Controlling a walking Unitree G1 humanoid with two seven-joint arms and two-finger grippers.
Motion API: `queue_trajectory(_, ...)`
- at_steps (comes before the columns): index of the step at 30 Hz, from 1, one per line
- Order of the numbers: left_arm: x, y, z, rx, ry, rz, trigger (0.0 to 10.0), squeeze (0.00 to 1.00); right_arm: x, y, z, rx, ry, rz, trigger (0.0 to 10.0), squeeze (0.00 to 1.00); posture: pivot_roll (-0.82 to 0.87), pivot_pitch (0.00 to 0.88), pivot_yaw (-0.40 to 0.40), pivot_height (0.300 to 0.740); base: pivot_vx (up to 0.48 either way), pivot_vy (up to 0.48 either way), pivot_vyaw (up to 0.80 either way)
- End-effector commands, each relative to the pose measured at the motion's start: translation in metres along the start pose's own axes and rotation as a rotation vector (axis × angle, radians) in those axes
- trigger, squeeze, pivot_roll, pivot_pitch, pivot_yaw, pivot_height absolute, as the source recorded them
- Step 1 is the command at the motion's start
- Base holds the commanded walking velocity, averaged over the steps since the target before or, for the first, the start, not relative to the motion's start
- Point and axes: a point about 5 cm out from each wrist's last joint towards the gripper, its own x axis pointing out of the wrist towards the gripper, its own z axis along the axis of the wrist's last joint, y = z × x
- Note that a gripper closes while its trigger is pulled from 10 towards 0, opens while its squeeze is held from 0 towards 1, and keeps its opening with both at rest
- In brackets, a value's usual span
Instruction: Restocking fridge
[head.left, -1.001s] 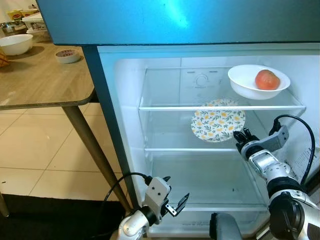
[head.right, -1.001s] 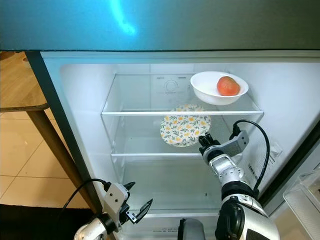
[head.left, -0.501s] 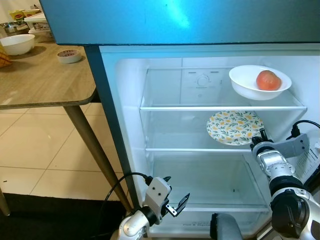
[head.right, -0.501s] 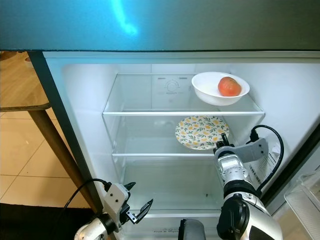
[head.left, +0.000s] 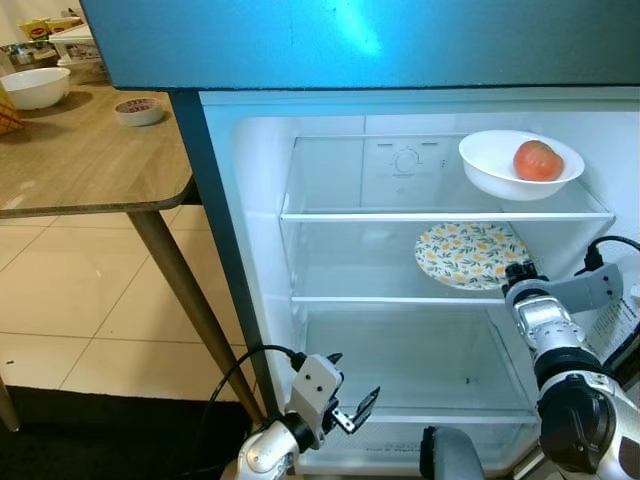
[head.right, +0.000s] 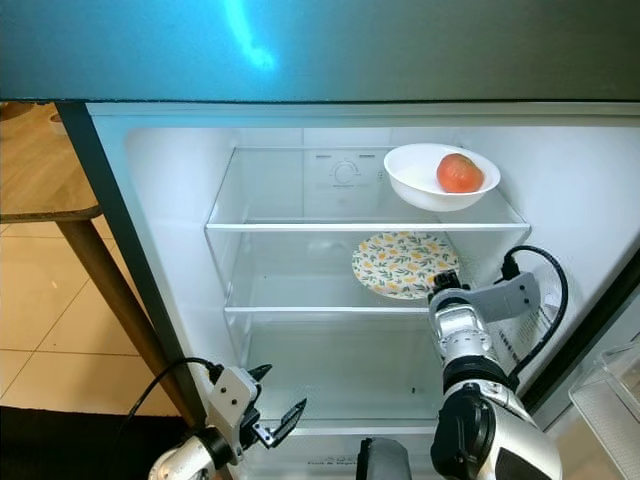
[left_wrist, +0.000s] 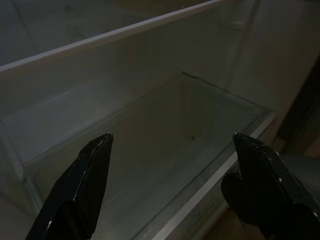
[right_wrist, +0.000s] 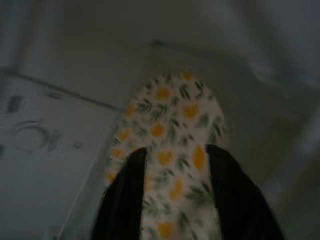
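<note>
A floral plate (head.left: 470, 253) lies on the right side of the fridge's middle glass shelf (head.left: 350, 272). My right gripper (head.left: 517, 273) is at the plate's near right rim, and in the right wrist view its two black fingers (right_wrist: 127, 190) stand apart over the plate (right_wrist: 170, 115). On the top shelf stands a white bowl (head.left: 497, 168) holding a red round fruit (head.left: 538, 160). My left gripper (head.left: 352, 388) hangs open and empty low in front of the bottom shelf (left_wrist: 165, 150).
A wooden table (head.left: 80, 165) stands left of the fridge, with a white bowl (head.left: 35, 88) and a small dish (head.left: 138, 110) on it. The left halves of both upper shelves are bare. The floor is tiled.
One second ago the plate was near the shelf's middle. It moved right with my right gripper, then stayed put over the last half second. The left arm has not moved.
</note>
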Motion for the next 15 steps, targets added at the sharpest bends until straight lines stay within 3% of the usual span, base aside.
queue_trajectory(1,0.002,-0.003,0.002,-0.01,-0.017,0.002,10.0,0.0,0.0,0.012,0.003,-0.046,-0.033,0.068,10.0,1.0,-0.08,0.0,-0.015,0.45,0.0,0.0,0.0)
queue_trajectory(3,0.002,-0.003,0.002,-0.01,-0.016,0.001,10.0,0.0,-0.001,0.023,0.002,-0.13,-0.054,0.152,10.0,0.96,-0.08,0.0,-0.015,0.45,0.0,0.0,0.0)
queue_trajectory(4,0.002,-0.003,0.002,-0.011,-0.017,0.001,10.0,0.0,-0.002,0.026,0.003,-0.204,-0.077,0.174,10.0,0.71,-0.08,0.0,-0.015,0.45,0.0,0.0,0.0)
queue_trajectory(5,0.002,-0.003,0.002,-0.01,-0.017,0.001,10.0,0.0,-0.004,0.032,0.003,-0.329,-0.113,0.203,10.0,0.0,-0.08,0.0,-0.015,0.45,0.0,0.0,0.0)
queue_trajectory(11,0.002,-0.003,0.002,-0.011,-0.019,0.001,10.0,0.0,-0.007,0.042,-0.008,-0.461,-0.078,0.33,10.0,0.0,-0.09,0.0,-0.014,0.45,0.0,0.0,0.0)
queue_trajectory(15,0.002,-0.003,0.002,-0.011,-0.019,0.0,10.0,0.0,-0.015,0.046,-0.03,-0.563,0.031,0.512,10.0,0.0,-0.09,0.0,-0.014,0.45,0.0,0.0,0.0)
